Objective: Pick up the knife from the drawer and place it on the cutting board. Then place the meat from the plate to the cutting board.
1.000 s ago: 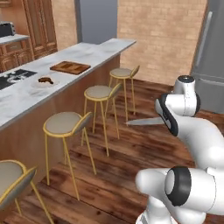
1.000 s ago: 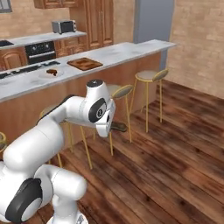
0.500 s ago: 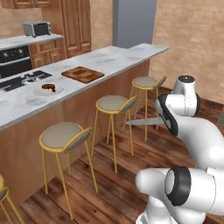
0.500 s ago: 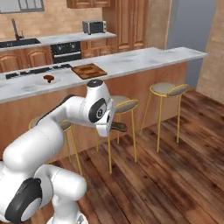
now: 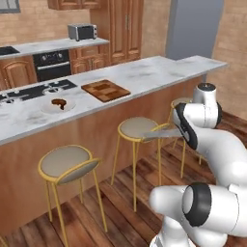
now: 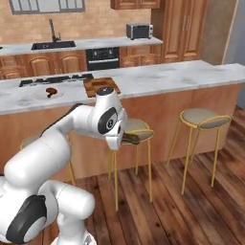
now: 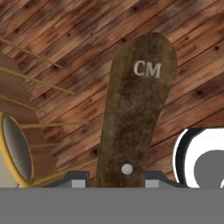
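Silver blade of the knife [image 5: 153, 133] juts sideways from my tool [image 7: 113, 177], which I see clamped on its dark handle above the wooden floor [image 7: 65, 52]. On the marble worktop [image 5: 154, 70], cutting board [image 5: 105, 90] sits near the plate [image 5: 58, 105] holding the meat [image 5: 59, 102].

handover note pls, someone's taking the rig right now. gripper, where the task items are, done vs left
Gripper: shut on the knife, handle between the fingers, blade level over the bar stools.
Cutting board: on the island counter, nothing on it.
Meat: on the plate, beside the cooktop and apart from the board.
Done: knife picked up.
Left: bring the knife to the island, set it on the board, then move the meat from plate to board.
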Motion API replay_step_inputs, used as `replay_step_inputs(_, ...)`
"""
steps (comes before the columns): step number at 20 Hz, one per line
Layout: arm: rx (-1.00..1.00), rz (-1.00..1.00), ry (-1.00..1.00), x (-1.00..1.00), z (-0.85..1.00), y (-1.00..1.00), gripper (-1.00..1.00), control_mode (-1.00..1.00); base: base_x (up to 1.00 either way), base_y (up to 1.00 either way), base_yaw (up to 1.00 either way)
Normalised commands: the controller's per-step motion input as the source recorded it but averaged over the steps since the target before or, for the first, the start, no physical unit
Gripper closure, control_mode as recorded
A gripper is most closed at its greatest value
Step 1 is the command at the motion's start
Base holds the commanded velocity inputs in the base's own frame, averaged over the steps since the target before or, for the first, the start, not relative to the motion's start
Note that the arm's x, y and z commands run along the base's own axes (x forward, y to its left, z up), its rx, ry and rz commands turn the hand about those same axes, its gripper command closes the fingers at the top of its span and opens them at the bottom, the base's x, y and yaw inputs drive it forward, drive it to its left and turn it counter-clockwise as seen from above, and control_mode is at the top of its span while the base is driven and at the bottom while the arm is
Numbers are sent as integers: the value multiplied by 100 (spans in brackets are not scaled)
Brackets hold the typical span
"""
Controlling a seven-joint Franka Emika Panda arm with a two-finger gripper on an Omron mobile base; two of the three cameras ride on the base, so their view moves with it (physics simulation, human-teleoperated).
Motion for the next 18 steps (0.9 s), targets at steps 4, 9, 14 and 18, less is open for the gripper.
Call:
replay_step_inputs(4, 0, 0, 0, 0, 0, 0, 100, 100, 43, -4, 34)
replay_step_inputs(9, 0, 0, 0, 0, 0, 0, 100, 100, 32, 1, 11)
replay_step_inputs(14, 0, 0, 0, 0, 0, 0, 100, 100, 29, -59, 21)
replay_step_inputs(18, 0, 0, 0, 0, 0, 0, 100, 100, 67, -23, 20)
